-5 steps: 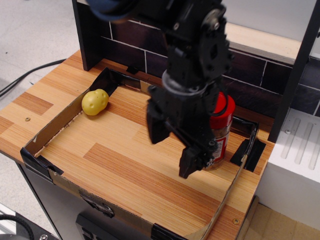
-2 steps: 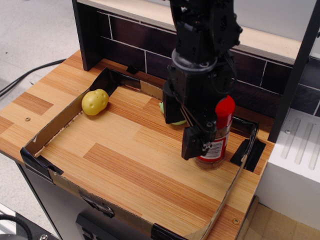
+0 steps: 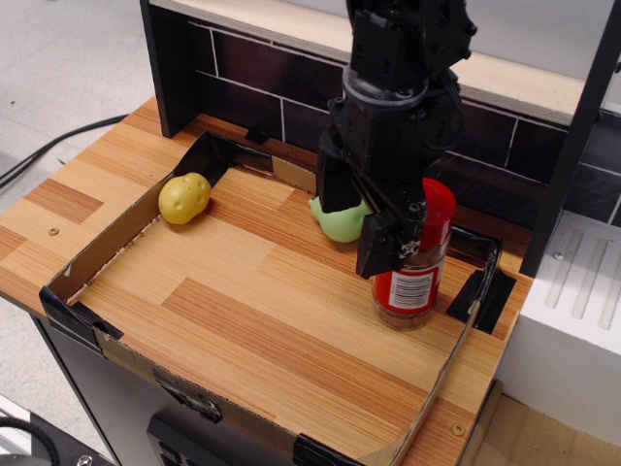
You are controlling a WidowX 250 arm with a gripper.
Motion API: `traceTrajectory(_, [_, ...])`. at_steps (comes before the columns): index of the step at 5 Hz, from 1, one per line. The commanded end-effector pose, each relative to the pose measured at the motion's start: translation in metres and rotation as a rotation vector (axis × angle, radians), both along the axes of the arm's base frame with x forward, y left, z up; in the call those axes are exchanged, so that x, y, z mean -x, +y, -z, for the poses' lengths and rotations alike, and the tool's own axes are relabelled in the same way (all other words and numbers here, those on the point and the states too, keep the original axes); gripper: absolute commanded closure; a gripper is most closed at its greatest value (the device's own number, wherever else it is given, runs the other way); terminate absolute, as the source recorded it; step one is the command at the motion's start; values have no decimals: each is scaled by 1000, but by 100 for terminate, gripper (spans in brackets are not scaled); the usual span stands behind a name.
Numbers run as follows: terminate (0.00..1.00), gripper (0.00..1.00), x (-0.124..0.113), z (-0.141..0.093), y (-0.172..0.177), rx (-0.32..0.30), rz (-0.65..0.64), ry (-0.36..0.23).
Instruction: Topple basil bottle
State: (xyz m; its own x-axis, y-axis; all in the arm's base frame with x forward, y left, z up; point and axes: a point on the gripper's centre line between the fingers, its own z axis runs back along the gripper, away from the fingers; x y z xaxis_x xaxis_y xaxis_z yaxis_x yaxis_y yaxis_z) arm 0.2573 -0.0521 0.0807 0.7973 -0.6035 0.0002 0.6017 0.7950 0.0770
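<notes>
the clear cylindrical basil bottle with a red cap and a red-and-white barcode label [image 3: 413,275] stands upright on the wooden desk [image 3: 252,311], near the right end of the low cardboard-walled area. its cap and upper left side are partly hidden, while the label and base show plainly.

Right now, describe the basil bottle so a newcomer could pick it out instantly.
Look inside the low cardboard-walled tray on the wooden table, toward its right end near the black tape corner. The basil bottle stands upright there, just beside the black pincer. It is a clear jar with a red cap and barcode label, taller than the green pear toy and yellow potato toy.
</notes>
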Motion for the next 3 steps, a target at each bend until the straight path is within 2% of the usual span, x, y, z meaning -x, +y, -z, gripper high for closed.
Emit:
traceTrajectory(1, [0, 0, -18, -12, -6, 21, -5, -35])
traceTrajectory(2, [0, 0, -25, -13, -14, 45, -9, -15])
traceTrajectory(3, [0, 0, -30, -11, -20, 47, -7, -20])
